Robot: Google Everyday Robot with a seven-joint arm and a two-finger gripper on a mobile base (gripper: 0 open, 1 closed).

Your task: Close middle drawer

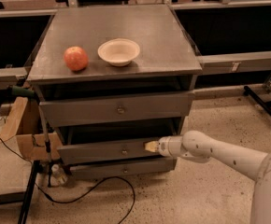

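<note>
**A:** Where is the middle drawer?

**B:** The middle drawer [98, 151] sticks out a little from a grey cabinet [184, 104]. Above is a worktop [163, 36] carrying an apple [75, 58] and a bowl [119, 52].

**A:** And the hand?

**B:** The hand [152, 147] sits low against the drawer front, right of its knob [124, 150], seemingly touching it. It is probably placed there to push the drawer shut. Its fingers are closed.

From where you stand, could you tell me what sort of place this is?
Probably a lab or workshop: a grey metal drawer cabinet on a speckled hard floor, a loose cable trailing beside it. The end effector is at the front of the middle drawer, near its right end.
</note>
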